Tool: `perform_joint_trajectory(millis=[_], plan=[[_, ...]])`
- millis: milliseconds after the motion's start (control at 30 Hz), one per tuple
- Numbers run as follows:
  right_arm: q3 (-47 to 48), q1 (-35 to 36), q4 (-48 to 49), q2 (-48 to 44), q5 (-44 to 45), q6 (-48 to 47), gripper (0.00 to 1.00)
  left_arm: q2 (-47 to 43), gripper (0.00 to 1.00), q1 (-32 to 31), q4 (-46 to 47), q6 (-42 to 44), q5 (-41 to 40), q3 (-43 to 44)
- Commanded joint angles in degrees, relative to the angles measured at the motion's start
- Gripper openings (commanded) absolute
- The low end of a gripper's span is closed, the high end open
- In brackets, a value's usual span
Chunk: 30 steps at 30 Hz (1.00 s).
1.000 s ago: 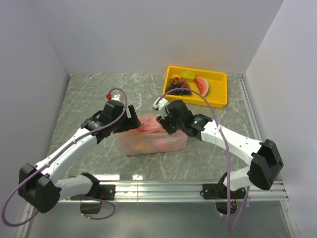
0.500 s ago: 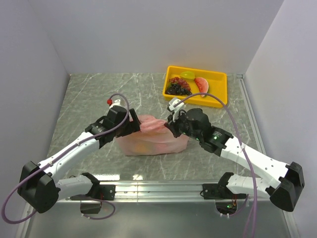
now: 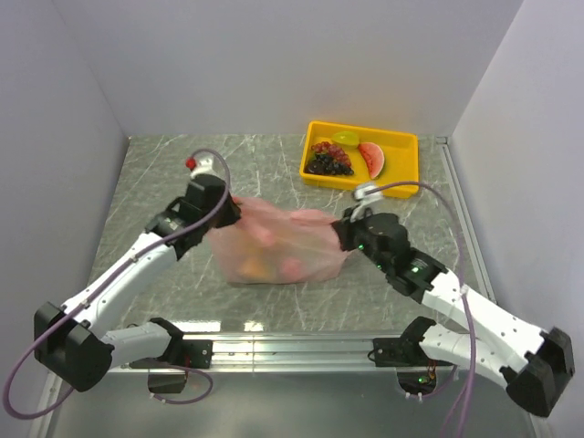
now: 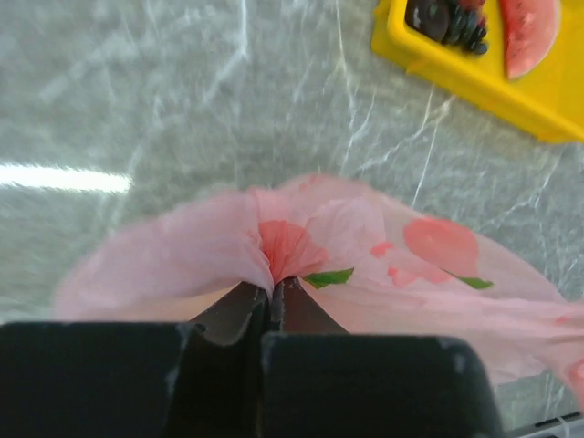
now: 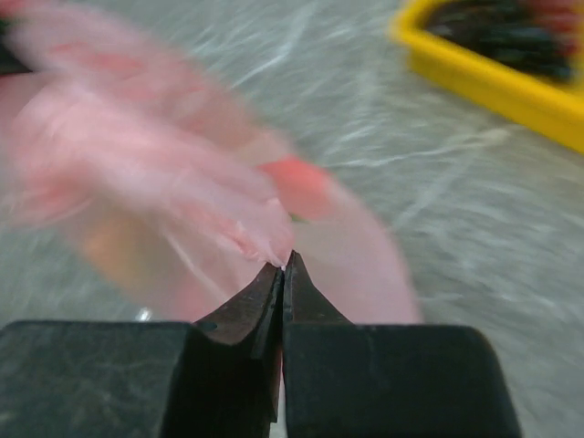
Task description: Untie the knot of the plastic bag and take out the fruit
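Observation:
The pink plastic bag [image 3: 278, 239] lies mid-table, its top stretched taut between my two grippers. My left gripper [image 3: 232, 211] is shut on the bag's left top edge; in the left wrist view the jaws [image 4: 272, 288] pinch a gathered fold of the pink bag [image 4: 383, 242]. My right gripper [image 3: 339, 234] is shut on the right top edge; its wrist view shows the tips [image 5: 284, 265] closed on the blurred bag [image 5: 137, 155]. Fruit shows through the plastic as an orange blur [image 3: 258, 266] and a red one [image 3: 292, 267]. I cannot make out the knot as a separate bunch.
A yellow tray [image 3: 402, 180] stands at the back right with a watermelon slice [image 3: 371, 159], a dark grape bunch [image 3: 328, 165] and a pale green piece [image 3: 345, 138]. White walls close in the left, back and right. The tray's corner [image 4: 474, 82] lies just beyond the bag.
Both grippers have shut on the bag's top. The left one pulled left and back, the right one pulled right, and the bag has stretched wide between them.

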Motion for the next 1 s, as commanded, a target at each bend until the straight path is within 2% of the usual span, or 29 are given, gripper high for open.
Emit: perform_joint_trajectory(millis=[0,67,133,233,267,300,367,500,600,733,833,967], plan=[[-1.7,-7.2,1.2,-7.3,8.5,10.2,0.00,-2.8,0.00,6.0,-7.1,11.2,5.6,6.4],[-4.0,-7.7,0.0,-9.8,11.5,14.5,0.00,-3.4,0.01,6.6,-11.8,16.6,13.0,7.6],[-5.0,-7.7,-1.3,-10.5,12.4,16.8,0.00,-3.7,0.01,6.6,-14.7,18.0,17.4,6.7],[-5.0,-7.4,-4.2,-10.2,8.1,15.9,0.18,-4.5,0.01,6.5,-18.0,19.4,28.5,3.4],[-4.5,-6.7,-4.7,-10.3,6.6,13.3,0.33,-5.0,0.01,6.6,-18.3,19.6,30.7,2.6],[-3.7,-5.8,-6.2,-10.7,5.6,11.4,0.39,-5.5,0.01,6.6,-18.5,19.7,34.1,1.8],[0.9,-2.1,-8.7,-11.3,3.4,5.7,0.62,-6.8,0.00,6.6,-19.3,19.2,34.3,0.8],[16.7,4.6,-17.8,-8.1,4.2,-1.2,0.66,-8.1,0.01,6.5,-21.6,19.3,32.8,1.8],[24.5,9.0,-19.2,-3.0,0.2,-4.1,0.65,-8.9,0.00,6.6,-23.0,18.6,31.1,2.5],[28.1,13.4,-16.1,5.7,-7.0,-6.0,0.47,-10.3,0.00,6.6,-22.0,17.0,30.9,1.5],[28.0,16.3,-13.4,11.5,-8.2,-6.8,0.41,-10.5,0.01,6.6,-21.3,15.0,29.9,1.5],[27.9,19.1,-12.6,17.5,-8.7,-7.9,0.38,-10.7,0.01,6.5,-19.4,13.0,29.3,1.6]])
